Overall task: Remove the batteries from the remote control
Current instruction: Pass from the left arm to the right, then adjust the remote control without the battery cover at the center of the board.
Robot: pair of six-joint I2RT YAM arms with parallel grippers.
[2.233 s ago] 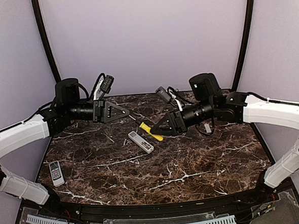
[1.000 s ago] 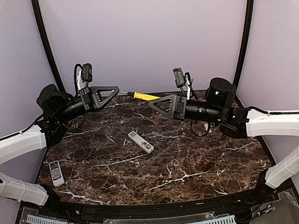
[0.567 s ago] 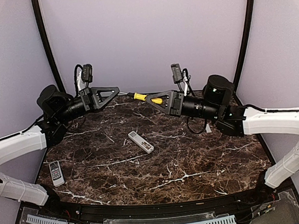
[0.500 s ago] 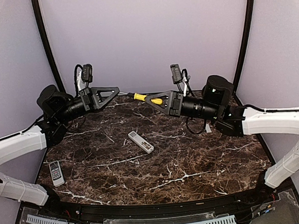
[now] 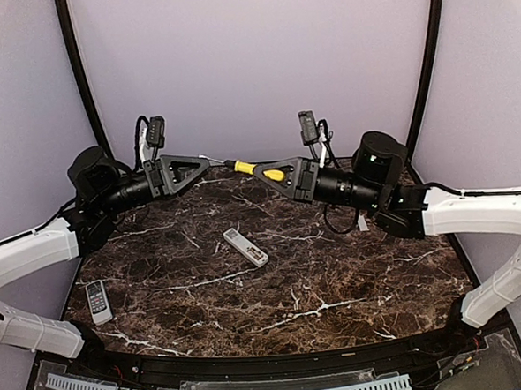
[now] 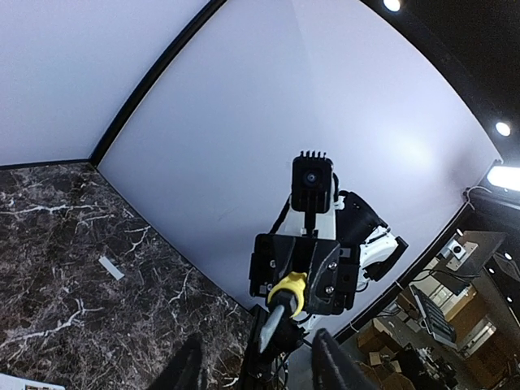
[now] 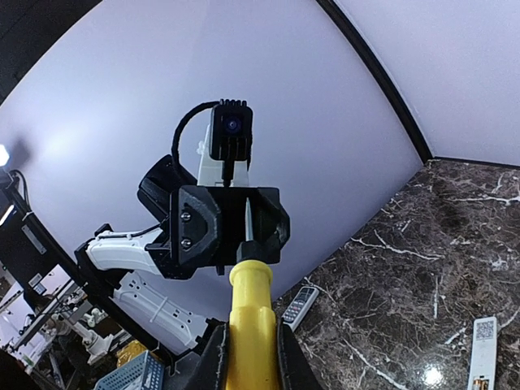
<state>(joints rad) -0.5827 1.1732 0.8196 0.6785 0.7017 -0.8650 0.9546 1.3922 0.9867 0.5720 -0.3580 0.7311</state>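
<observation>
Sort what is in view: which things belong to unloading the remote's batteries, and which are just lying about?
Belongs to the job:
- white remote in the middle of the table
- yellow-handled screwdriver, held in the air by the right claw, its tip by the open left claw
- no batteries visible

Lying about:
- grey remote near the table's left edge, probably a spare

Both arms are held high and reach inward, wrists near level, tips facing each other.

- The left arm (image 5: 34, 249) is bent at the elbow, wrist pointing right.
- The left gripper (image 5: 203, 163) has its fingers (image 6: 191, 367) spread, clamping nothing.
- The right arm (image 5: 482, 208) is bent at the elbow, wrist pointing left.
- The right gripper (image 5: 261, 171) has its jaws pressed on both sides of the handle of a yellow-handled screwdriver (image 7: 252, 321). The metal shaft points at the left gripper's tips.
</observation>
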